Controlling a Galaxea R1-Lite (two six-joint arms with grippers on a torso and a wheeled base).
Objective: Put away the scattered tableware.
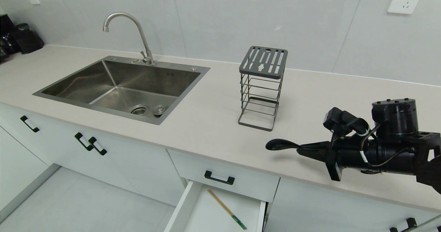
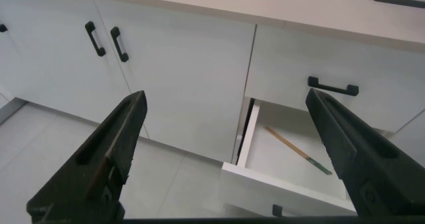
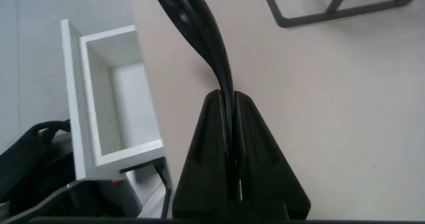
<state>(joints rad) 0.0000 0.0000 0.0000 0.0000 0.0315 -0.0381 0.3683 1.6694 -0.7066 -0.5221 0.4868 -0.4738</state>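
Spoon (image 1: 280, 144), black, held level by its handle in the right gripper (image 1: 303, 148), out over the front part of the countertop (image 1: 206, 121), in front of the wire rack (image 1: 262, 87). Sink (image 1: 69, 87) and faucet (image 1: 137, 32) farther to the left. Below, an open drawer (image 1: 187, 208) with a green-tipped chopstick (image 1: 227, 209) lying inside.

Left wrist view: left gripper (image 2: 224, 101) spread wide, nothing between the fingers, in front of the white cabinets; the drawer (image 2: 246, 144) and chopstick (image 2: 299, 151) lie beyond.

Right wrist view: right gripper (image 3: 232, 111) clamped tight on the spoon (image 3: 192, 24) handle, bowl pointing away, above the counter. Rack (image 3: 332, 11) base ahead, drawer (image 3: 99, 104) off to the side.
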